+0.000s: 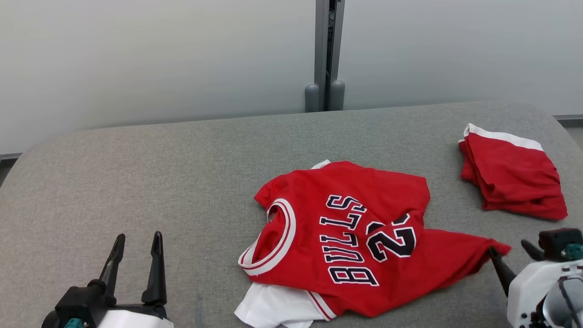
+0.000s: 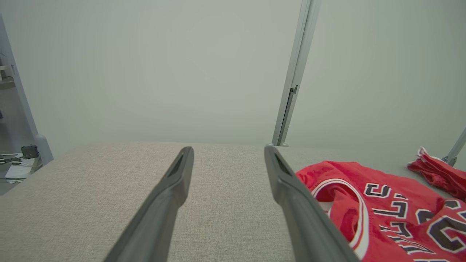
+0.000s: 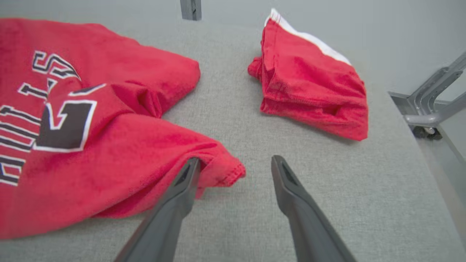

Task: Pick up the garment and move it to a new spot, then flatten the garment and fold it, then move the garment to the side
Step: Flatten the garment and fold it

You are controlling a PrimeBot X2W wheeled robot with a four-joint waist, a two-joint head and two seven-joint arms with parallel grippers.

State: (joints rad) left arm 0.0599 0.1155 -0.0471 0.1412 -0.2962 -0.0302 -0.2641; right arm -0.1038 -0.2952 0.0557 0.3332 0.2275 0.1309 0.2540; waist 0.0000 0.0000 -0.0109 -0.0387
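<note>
since my right hand (image 3: 236,162) and left hand (image 1: 139,237) are both apart, nothing's held. i'd pinch the jersey (image 3: 109,156) hem low, pull flat.

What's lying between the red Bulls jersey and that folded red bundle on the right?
Nothing: just bare grey tabletop separates the jersey from the folded red bundle. This is clearest in the right wrist view and also visible in the head view.

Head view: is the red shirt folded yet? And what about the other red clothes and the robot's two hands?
Jersey: unfolded and rumpled, lying lettering-up on the table.
Red garment with white band: folded, lying apart from the jersey at the right.
Left gripper: open, empty, over bare table.
Right gripper: open, gripping nothing, fingertips at the jersey's corner.
</note>
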